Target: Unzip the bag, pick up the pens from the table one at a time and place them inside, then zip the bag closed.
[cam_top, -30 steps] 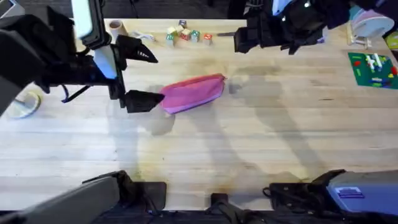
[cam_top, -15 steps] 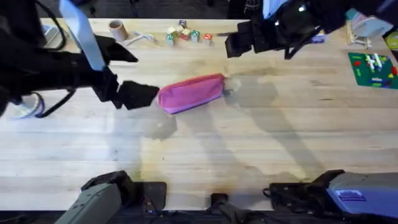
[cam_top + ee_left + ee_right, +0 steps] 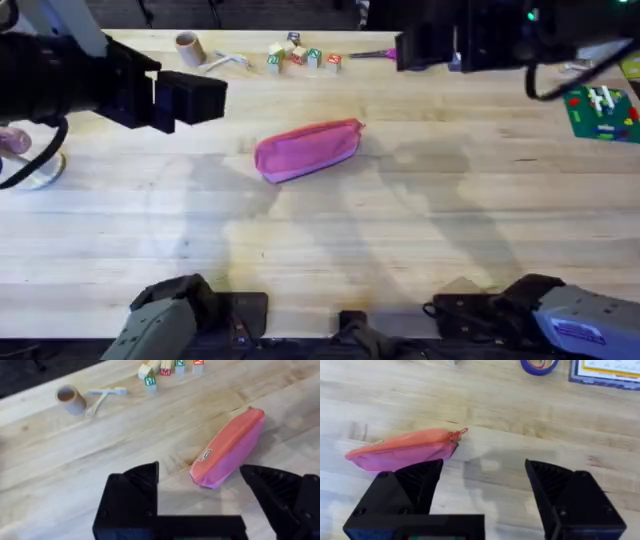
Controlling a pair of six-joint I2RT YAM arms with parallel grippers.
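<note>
The pink bag [image 3: 308,150] lies slantwise in the middle of the table [image 3: 330,250], alone, with its zipper shut. The zipper pull [image 3: 461,432] is at the bag's right end. My left gripper [image 3: 185,100] hangs high, left of and beyond the bag, its black fingers open and empty. In the left wrist view the bag [image 3: 227,447] lies ahead of my left gripper [image 3: 200,495] fingers. Open and empty as well, my right gripper [image 3: 425,45] is raised over the table's far right side. It looks down on the bag [image 3: 402,450] from my right gripper [image 3: 482,495]. The pens are out of view.
Wooden letter blocks [image 3: 300,55], a small cardboard tube [image 3: 186,44] and a white stick [image 3: 228,62] lie along the far edge. Purple-handled scissors [image 3: 375,54] sit beside the blocks. A green board [image 3: 600,110] is at the far right, a tape roll [image 3: 35,170] near the far edge on the right.
Both arms have risen and drawn away from the bag. The left gripper left the bag's left end and went up and left. The right gripper shifted to the right.
</note>
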